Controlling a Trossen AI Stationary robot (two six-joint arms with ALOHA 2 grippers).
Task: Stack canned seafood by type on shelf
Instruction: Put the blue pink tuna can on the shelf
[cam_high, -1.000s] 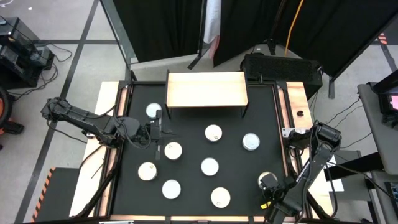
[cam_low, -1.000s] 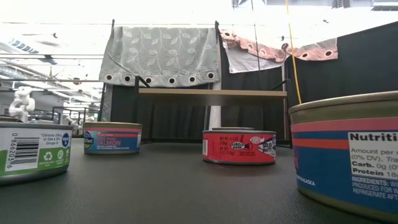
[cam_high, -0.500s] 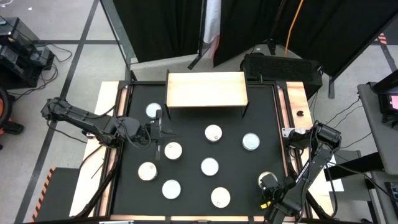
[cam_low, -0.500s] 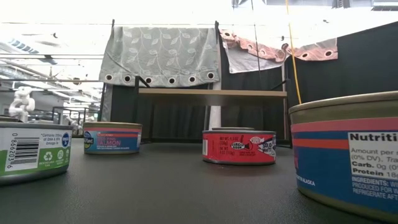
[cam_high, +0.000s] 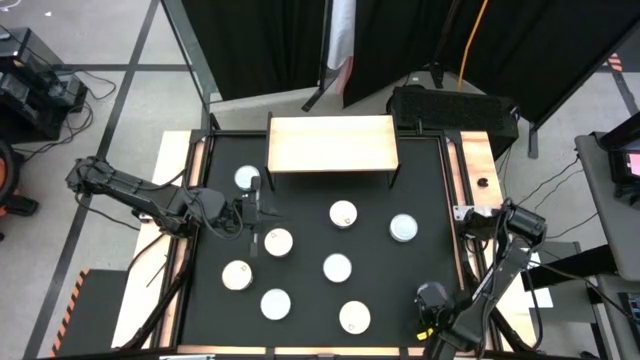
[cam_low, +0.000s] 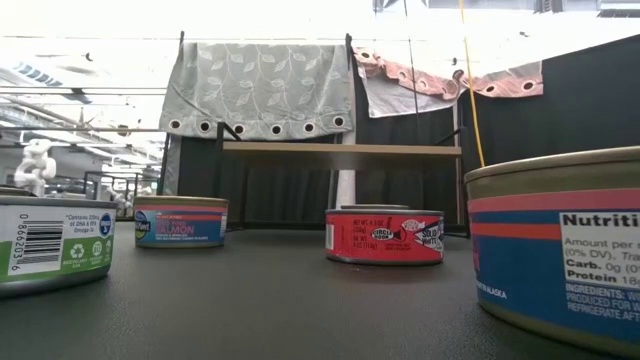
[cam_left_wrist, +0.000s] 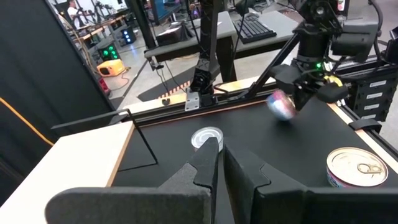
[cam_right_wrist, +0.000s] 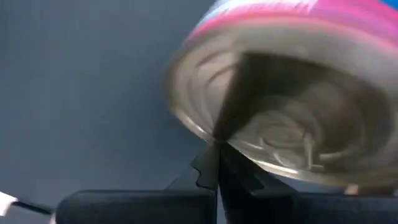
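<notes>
Several flat tins of canned seafood with silvery lids lie on the black mat, among them one (cam_high: 343, 214) in the middle and one (cam_high: 247, 178) by the shelf's left leg. The shelf (cam_high: 332, 143), light wood on thin dark legs, stands at the back with nothing on it. My left gripper (cam_high: 255, 215) hovers shut at the mat's left, between two tins. My right gripper (cam_high: 432, 296) is shut at the front right, its tips against a tilted, blurred pink-and-blue tin (cam_right_wrist: 292, 93), which also shows as a smeared tin (cam_left_wrist: 281, 106) under that arm.
Low down, a green-white tin (cam_low: 55, 240), a blue salmon tin (cam_low: 180, 221), a red tin (cam_low: 385, 237) and a large near tin (cam_low: 560, 250) stand before the shelf (cam_low: 342, 150). Wooden rails (cam_high: 478, 165) border the mat. Black curtains hang behind.
My right arm has shifted toward the front edge, and the tin at the front right, visible before, now lies hidden under its gripper and is moving. The left arm has stayed still.
</notes>
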